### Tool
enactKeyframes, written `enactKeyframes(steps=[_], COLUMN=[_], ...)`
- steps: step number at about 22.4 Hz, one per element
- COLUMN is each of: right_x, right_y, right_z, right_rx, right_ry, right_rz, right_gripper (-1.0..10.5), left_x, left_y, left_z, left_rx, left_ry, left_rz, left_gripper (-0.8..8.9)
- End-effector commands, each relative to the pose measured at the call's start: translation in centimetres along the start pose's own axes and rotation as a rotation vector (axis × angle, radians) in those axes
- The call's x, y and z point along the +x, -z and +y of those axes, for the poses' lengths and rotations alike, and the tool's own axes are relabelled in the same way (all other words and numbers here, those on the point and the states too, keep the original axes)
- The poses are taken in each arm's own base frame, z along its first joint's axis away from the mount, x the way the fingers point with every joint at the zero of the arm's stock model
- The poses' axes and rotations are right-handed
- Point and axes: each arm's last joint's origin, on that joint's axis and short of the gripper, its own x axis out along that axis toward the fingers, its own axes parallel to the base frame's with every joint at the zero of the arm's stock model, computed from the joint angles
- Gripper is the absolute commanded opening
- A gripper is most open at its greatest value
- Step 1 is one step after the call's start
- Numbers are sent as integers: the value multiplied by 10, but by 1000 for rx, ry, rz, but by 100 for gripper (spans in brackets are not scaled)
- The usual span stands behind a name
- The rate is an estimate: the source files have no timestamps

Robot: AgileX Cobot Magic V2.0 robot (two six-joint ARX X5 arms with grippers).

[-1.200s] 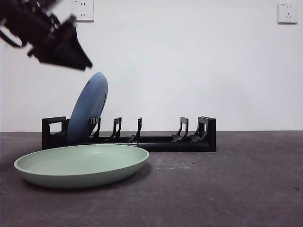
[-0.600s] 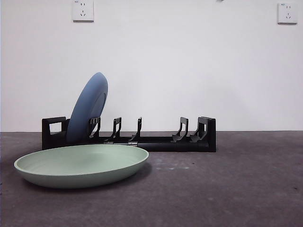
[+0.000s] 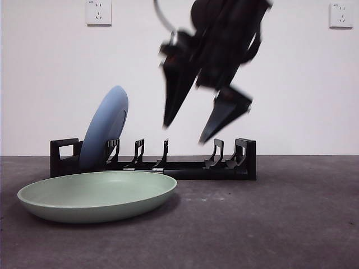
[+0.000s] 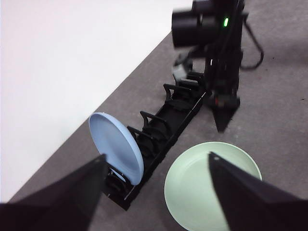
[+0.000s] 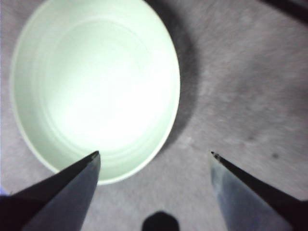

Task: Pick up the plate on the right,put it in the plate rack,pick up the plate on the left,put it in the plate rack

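A pale green plate [image 3: 95, 196] lies flat on the table at the front left. Behind it the long black plate rack [image 3: 185, 168] holds a blue plate [image 3: 106, 126] leaning upright in its left end slots. My right gripper [image 3: 185, 133] hangs open low over the rack's middle, with nothing between its jaws. Its wrist view looks down on the green plate [image 5: 96, 82], with the right gripper [image 5: 154, 153] over that plate's rim. My left gripper [image 4: 157, 155] is open and empty, far above the rack [image 4: 168, 115], blue plate [image 4: 115, 144] and green plate [image 4: 192, 187].
A white wall with two sockets [image 3: 98, 12] stands right behind the rack. The dark grey table [image 3: 280, 213] spreads bare to the right of the green plate. The right arm [image 4: 216, 72] shows in the left wrist view beyond the rack's far end.
The arm at the upper left has gone out of the front view. The right arm has come down from the top, jaws open, over the rack's middle. Plates and rack have not moved.
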Motion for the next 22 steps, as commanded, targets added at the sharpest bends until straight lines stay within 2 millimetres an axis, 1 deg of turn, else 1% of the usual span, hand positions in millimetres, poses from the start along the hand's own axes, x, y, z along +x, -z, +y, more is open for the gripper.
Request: enactKeyframes(steps=[1, 3, 8, 15, 16, 19, 22], right_x=[21, 34, 55, 75, 77, 79, 80], right_y=[-1, -2, -4, -3, -3, -2, -2], right_z=[0, 1, -2, -8, -9, -8, -7], right_rx=[19, 18, 18, 47, 48, 46, 42], right_ry=[5, 37, 72, 76, 76, 75, 72], right_rz=[19, 27, 33, 61, 67, 73, 71], right_gripper=[378, 378, 377, 368, 333, 155, 54], left_x=[-3, -2, -2, -2, -2, -1, 0], left_y=[-2, -1, -1, 0, 0, 1, 1], left_z=[-1, 0, -1, -1, -2, -2, -1], left_rx=[24, 20, 19, 12, 9, 6, 5], left_ry=[-3, 1, 6, 12, 16, 21, 23], left_rz=[-11, -5, -6, 4, 9, 17, 18], left_gripper=[444, 444, 444, 444, 444, 444, 444])
